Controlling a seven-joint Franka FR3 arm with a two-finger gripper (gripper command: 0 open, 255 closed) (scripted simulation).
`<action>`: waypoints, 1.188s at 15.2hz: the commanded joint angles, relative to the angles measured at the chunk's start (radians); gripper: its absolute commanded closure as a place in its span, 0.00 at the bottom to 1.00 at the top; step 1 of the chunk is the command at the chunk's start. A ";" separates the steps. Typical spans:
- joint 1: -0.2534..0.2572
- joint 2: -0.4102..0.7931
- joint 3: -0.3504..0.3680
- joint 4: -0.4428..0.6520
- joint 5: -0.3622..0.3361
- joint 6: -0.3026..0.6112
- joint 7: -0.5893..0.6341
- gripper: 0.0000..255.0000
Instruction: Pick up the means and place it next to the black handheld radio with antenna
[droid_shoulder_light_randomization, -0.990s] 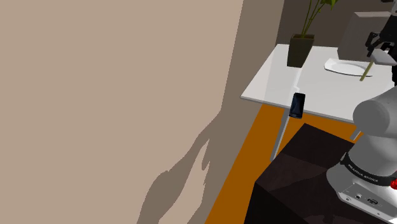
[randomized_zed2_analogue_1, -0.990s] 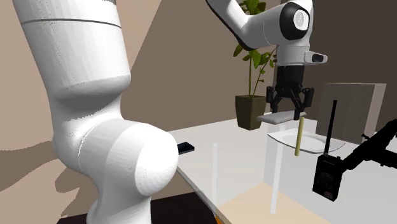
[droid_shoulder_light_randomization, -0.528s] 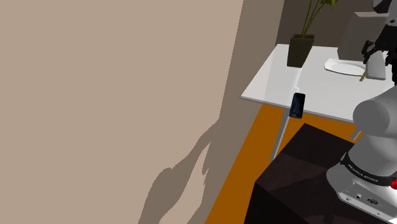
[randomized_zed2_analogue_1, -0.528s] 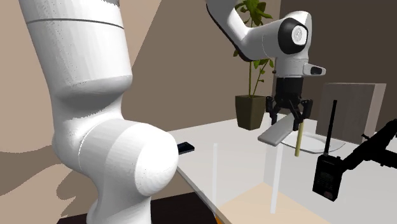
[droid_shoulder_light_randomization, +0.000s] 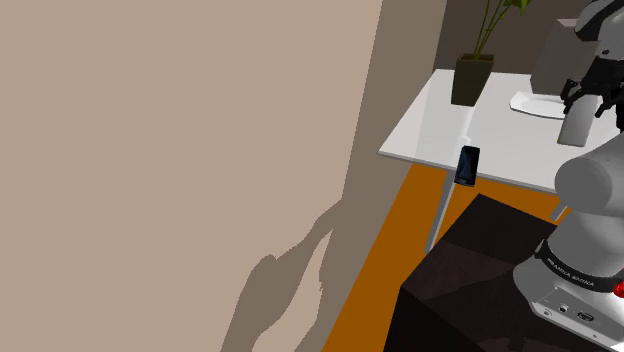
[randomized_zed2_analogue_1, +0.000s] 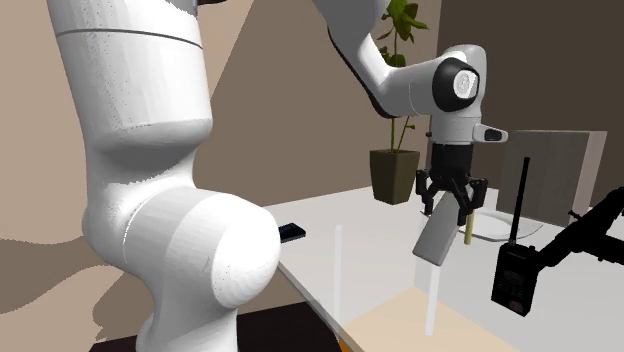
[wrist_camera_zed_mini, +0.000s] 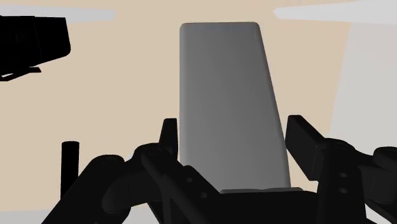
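A flat grey slab (randomized_zed2_analogue_1: 435, 238) hangs steeply tilted from my gripper (randomized_zed2_analogue_1: 452, 197), which is shut on its upper end, above the white table (randomized_zed2_analogue_1: 380, 250). The black handheld radio (randomized_zed2_analogue_1: 514, 277) with its tall antenna (randomized_zed2_analogue_1: 522, 195) stands a short way off toward the second exterior view's right. From the shoulder view, the gripper (droid_shoulder_light_randomization: 590, 88) holds the slab (droid_shoulder_light_randomization: 573, 128) over the table's far right part. Looking along the gripper (wrist_camera_zed_mini: 232, 141), the slab (wrist_camera_zed_mini: 229, 102) runs away from the hand, and both fingers (wrist_camera_zed_mini: 168, 135) press its edges.
A white dish (randomized_zed2_analogue_1: 490, 226) with an olive stick (randomized_zed2_analogue_1: 467, 217) lies behind the gripper. A potted plant (droid_shoulder_light_randomization: 472, 78) stands at the table's back. A small black phone (droid_shoulder_light_randomization: 467, 165) lies at the table's edge. A black jointed arm-like object (randomized_zed2_analogue_1: 585, 235) stands beside the radio.
The gripper has come down. The grey slab, level a second ago, has swung down to hang steeply from the fingers.
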 joint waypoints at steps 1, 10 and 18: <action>0.000 0.011 -0.002 -0.016 0.006 0.025 -0.005 1.00; -0.001 0.085 -0.009 -0.074 0.054 0.147 -0.040 1.00; -0.002 0.113 -0.009 -0.089 0.074 0.185 -0.054 1.00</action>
